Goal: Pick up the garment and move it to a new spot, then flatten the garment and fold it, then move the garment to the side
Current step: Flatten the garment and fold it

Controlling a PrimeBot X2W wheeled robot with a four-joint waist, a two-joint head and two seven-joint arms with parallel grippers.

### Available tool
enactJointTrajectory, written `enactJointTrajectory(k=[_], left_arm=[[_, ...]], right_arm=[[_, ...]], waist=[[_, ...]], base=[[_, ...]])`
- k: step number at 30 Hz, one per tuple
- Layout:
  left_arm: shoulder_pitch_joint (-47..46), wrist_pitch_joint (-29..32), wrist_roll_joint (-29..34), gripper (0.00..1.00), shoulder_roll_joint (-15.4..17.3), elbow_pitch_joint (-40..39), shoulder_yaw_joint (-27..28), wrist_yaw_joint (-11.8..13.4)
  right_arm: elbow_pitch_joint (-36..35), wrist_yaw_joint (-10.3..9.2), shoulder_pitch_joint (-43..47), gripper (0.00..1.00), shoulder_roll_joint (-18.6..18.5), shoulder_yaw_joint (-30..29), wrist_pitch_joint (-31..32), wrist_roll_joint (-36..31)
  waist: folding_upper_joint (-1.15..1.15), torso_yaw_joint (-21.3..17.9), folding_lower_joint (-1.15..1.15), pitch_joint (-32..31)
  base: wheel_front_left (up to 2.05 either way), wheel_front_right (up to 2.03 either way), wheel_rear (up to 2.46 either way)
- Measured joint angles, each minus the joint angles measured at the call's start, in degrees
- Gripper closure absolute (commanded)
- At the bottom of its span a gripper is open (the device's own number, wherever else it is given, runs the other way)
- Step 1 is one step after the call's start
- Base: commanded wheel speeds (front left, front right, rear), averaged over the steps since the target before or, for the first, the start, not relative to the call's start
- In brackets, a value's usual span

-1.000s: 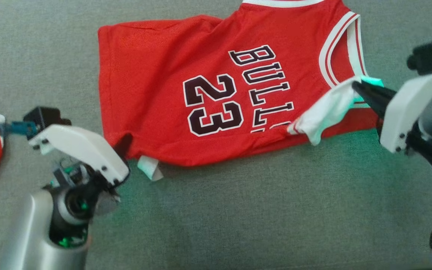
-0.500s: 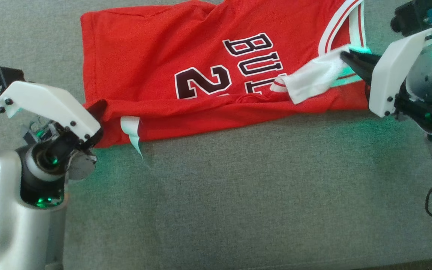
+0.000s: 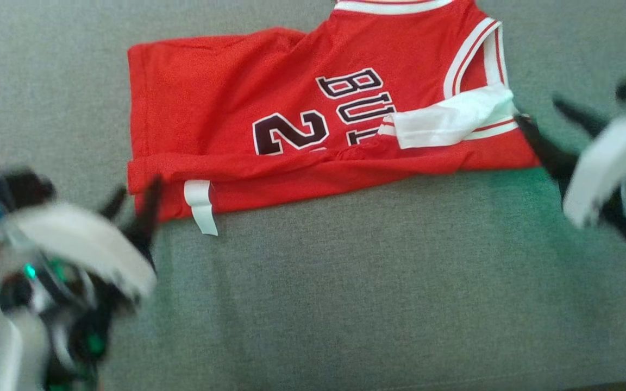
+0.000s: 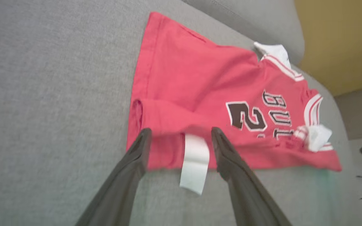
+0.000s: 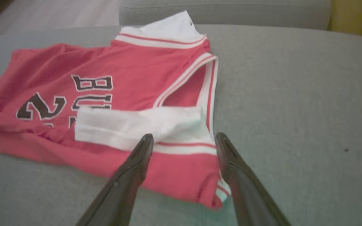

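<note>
Centrally lying on grey cushion [image 3: 345, 304]: red jersey [image 3: 291, 125], near edge doubled over, white tag [image 3: 201, 209] overhanging it. Flanking near corners: left gripper [image 3: 138, 190] and right gripper [image 3: 538, 111], both gaping wide, gripping nothing. Spreading frontward: open cushion.

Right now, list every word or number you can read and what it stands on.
"BUL": black letters on the red jersey; the rest lies under the fold.
"2": large black digit beside them; what follows is folded under.
White tag: nothing readable.
</note>
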Motion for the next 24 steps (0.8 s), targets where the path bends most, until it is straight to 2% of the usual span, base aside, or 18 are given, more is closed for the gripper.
enactJointTrajectory(k=[1, 2, 5, 10, 12, 18, 24], left_arm=[[2.5, -2.2, 1.3, 0.00, 0.1, -0.2, -0.9, -1.2], [2.5, -2.2, 1.3, 0.00, 0.1, -0.2, -0.9, -1.2], [8.3, -8.0, 2.9, 0.00, -1.3, 0.9, -3.0, -2.9], [9.4, -17.5, 8.4, 0.00, -2.3, 6.8, -5.7, -6.0], [9.0, -20.3, 10.1, 0.00, -2.5, 8.8, -6.3, -6.4], [5.3, -24.0, 11.9, 0.00, -2.9, 14.1, -6.8, -7.2], [2.4, -24.5, 11.9, 0.00, -3.2, 16.8, -6.9, -7.7]], right_arm=[[-1.0, 0.00, 2.8, 0.00, 0.0, -1.1, -0.2, -0.8], [-1.0, 0.00, 2.8, 0.00, 0.0, -1.1, -0.2, -0.8], [-3.2, 0.00, 10.4, 0.00, 1.2, -4.9, -0.4, -3.1], [-3.5, 0.00, 15.6, 0.00, 6.6, -9.1, -1.0, -6.5], [-3.5, 0.00, 15.5, 0.00, 8.2, -9.8, -1.4, -7.8], [-3.4, 0.00, 14.2, 0.00, 9.6, -10.6, -1.3, -9.6], [-3.0, 0.00, 11.2, 0.00, 9.5, -10.9, 0.4, -10.4]], waist=[[0.00, 0.0, 0.00, -0.5], [0.00, 0.0, 0.00, -0.5], [0.00, 0.3, -0.01, -1.4], [0.00, 0.6, 0.00, -1.6], [0.00, 0.6, 0.00, -1.5], [0.00, 0.9, 0.01, -1.2], [0.00, 1.2, 0.01, -0.4]], base=[[0.00, 0.00, 0.00], [0.00, 0.00, 0.00], [0.00, 0.00, 0.00], [0.00, 0.00, 0.00], [0.00, 0.00, 0.00], [0.00, 0.00, 0.00], [0.00, 0.00, 0.00]])
